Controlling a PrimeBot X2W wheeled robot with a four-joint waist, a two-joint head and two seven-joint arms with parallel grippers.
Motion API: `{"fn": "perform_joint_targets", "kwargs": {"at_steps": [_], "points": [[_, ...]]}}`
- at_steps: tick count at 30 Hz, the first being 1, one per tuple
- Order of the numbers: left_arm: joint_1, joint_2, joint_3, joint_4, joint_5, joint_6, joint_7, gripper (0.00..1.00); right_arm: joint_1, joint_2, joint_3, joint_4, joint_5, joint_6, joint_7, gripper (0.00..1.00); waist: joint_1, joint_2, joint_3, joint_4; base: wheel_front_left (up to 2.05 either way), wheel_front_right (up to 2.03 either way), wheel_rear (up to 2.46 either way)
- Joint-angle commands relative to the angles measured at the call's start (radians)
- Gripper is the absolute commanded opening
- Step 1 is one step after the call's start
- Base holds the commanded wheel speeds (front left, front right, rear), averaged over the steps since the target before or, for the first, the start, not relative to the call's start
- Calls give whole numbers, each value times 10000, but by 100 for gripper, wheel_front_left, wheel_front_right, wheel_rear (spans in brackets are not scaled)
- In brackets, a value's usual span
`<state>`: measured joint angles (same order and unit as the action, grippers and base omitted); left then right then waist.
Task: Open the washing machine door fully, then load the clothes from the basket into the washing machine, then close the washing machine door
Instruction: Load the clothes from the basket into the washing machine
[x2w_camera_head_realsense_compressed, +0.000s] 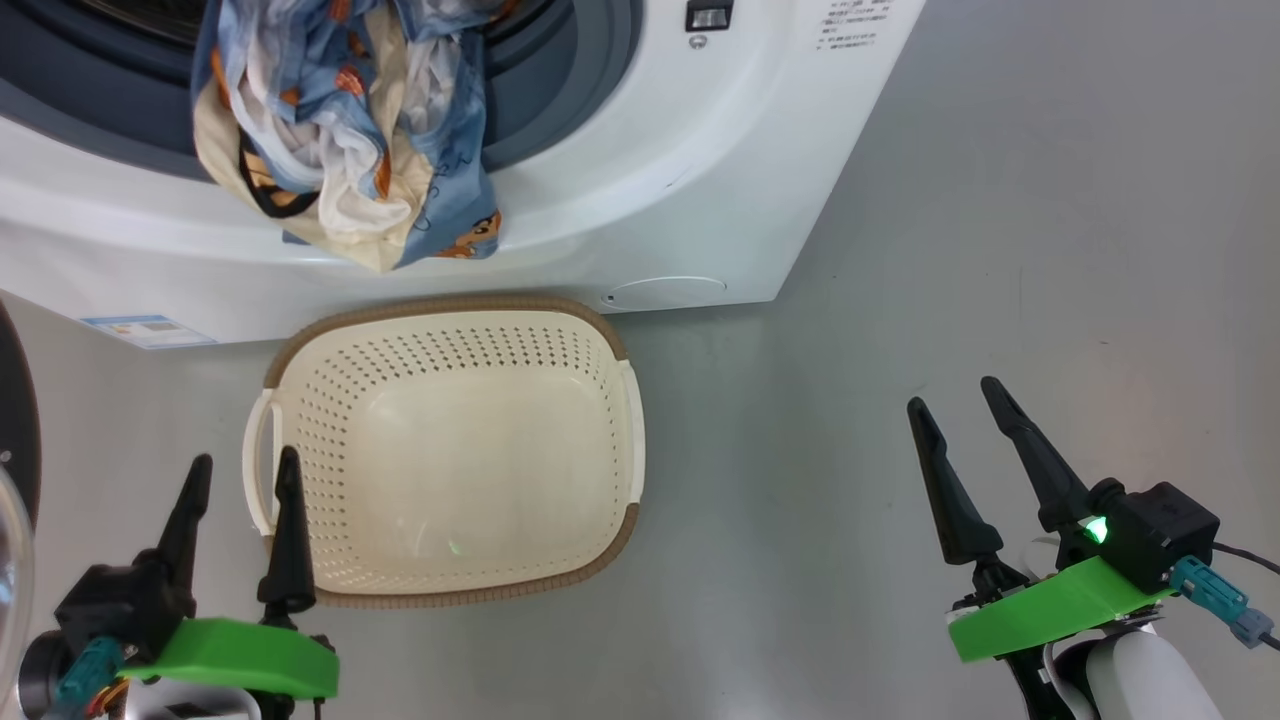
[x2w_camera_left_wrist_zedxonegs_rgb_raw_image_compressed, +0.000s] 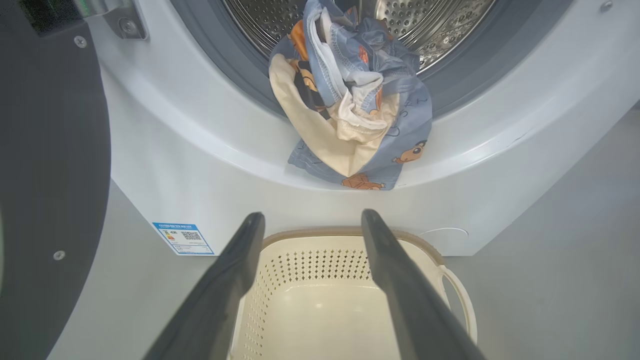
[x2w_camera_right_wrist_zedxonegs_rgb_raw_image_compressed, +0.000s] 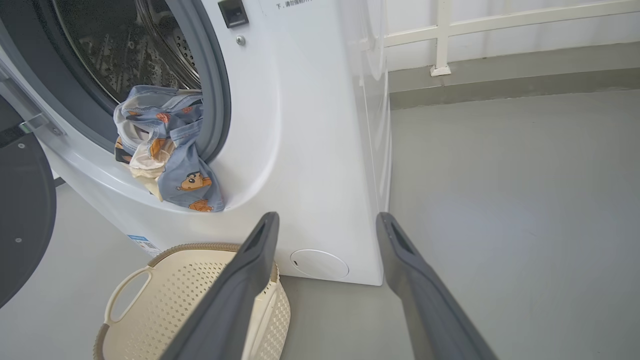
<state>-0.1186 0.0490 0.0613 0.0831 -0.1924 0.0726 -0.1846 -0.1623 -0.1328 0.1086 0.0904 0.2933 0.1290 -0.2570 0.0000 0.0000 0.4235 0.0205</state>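
Note:
The white washing machine stands ahead with its door swung open to the left, black rim showing. Light blue clothes with orange faces hang out of the drum mouth over the front lip. The cream basket sits on the floor below, with nothing inside it. My left gripper is open at the basket's left handle, holding nothing. Open too, my right gripper hovers over bare floor right of the basket.
Grey floor stretches to the right of the machine. A blue energy sticker marks the machine's lower front. A white railing and a low kerb run along the far side.

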Motion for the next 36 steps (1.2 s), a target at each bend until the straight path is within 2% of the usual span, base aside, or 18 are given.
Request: {"fn": "perform_joint_targets", "kwargs": {"at_steps": [1, 11, 18, 30, 36], "points": [[297, 156, 294, -530, -94, 132, 90, 100, 259, -36, 132, -229, -78, 17, -48, 100, 0, 0, -84, 61, 0, 0, 0], [470, 137, 168, -1041, -240, 229, 378, 100, 263, -2, 163, -242, -74, 17, -48, 100, 0, 0, -68, 54, 0, 0, 0], [-163, 226, -45, -801, -282, 133, 592, 100, 219, 40, 224, -233, -55, 17, -48, 100, 0, 0, 7, -99, 0, 0, 0], [-2636, 751, -468, 1388, -208, -360, 574, 100, 58, 204, 323, -254, -28, 17, -48, 100, 0, 0, 292, -740, 0, 0, 0], [-3779, 1015, -660, 2711, 2, -439, 439, 100, -15, 267, 353, -270, -27, 17, -48, 100, 0, 0, 480, -1086, 0, 0, 0]]}}
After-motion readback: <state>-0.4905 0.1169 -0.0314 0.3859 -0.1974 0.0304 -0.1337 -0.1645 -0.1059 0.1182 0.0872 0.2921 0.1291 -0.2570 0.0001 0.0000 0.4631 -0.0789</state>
